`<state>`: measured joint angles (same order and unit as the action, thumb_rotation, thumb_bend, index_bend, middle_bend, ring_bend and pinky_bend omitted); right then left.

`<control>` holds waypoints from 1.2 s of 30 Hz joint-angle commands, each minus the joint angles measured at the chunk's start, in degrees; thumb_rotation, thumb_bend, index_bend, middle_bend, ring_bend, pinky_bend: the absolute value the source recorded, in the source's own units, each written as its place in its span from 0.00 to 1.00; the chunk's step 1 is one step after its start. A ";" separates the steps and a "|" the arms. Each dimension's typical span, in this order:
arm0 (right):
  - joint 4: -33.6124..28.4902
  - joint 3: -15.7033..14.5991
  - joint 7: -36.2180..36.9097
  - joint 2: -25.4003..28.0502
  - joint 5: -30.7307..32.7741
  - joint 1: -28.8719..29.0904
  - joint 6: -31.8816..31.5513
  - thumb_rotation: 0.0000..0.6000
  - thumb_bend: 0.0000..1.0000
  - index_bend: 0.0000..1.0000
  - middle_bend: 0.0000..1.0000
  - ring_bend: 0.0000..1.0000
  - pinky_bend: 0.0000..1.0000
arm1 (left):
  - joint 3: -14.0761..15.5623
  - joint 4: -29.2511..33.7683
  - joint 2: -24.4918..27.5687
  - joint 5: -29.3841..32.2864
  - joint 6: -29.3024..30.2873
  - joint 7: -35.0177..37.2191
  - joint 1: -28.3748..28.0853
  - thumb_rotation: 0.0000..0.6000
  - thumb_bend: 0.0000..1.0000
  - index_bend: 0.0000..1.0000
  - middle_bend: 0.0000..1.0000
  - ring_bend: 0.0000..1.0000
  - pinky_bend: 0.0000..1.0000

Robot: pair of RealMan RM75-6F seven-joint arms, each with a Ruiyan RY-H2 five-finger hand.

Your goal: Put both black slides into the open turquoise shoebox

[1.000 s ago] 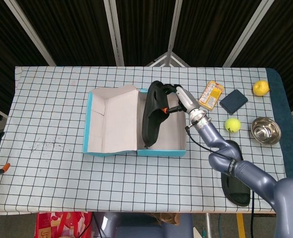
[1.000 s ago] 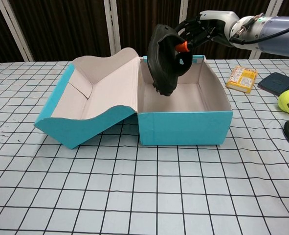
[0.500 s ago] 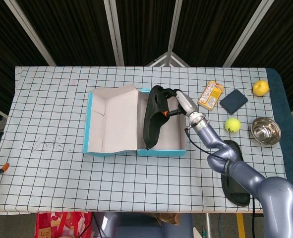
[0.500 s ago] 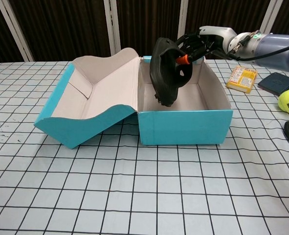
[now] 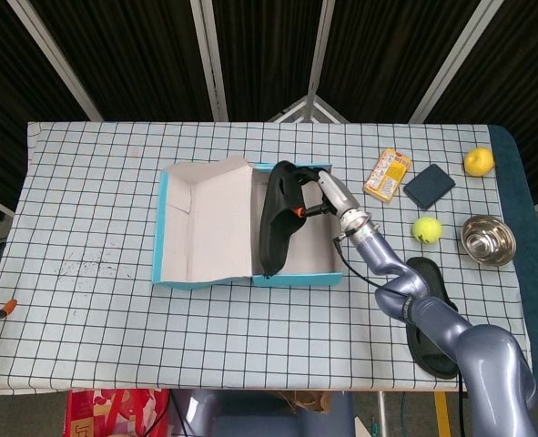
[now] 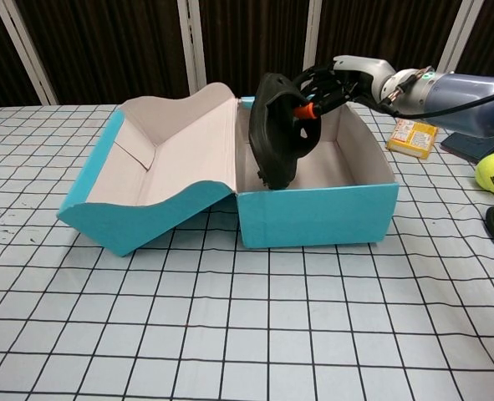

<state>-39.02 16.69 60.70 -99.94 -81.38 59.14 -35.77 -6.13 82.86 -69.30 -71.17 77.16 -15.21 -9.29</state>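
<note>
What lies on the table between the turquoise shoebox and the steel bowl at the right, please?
In the head view, a tennis ball sits on the checked cloth between the shoebox and the steel bowl; the right arm's forearm also crosses that stretch.

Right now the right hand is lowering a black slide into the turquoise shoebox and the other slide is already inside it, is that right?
Not quite. The right hand does hold a black slide in the turquoise shoebox, but the other slide lies on the table, near its right front edge, as the head view shows.
</note>
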 commanded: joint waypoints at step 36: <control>6.25 -4.21 -3.32 -4.18 -0.48 2.23 -0.82 1.00 0.31 0.49 0.50 0.30 0.00 | 0.21 0.02 0.08 -0.16 -0.05 0.22 -0.04 1.00 0.28 0.11 0.00 0.00 0.09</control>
<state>-32.94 12.54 57.81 -103.95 -82.00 61.21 -36.73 -5.93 82.88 -69.21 -71.33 77.12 -14.99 -9.32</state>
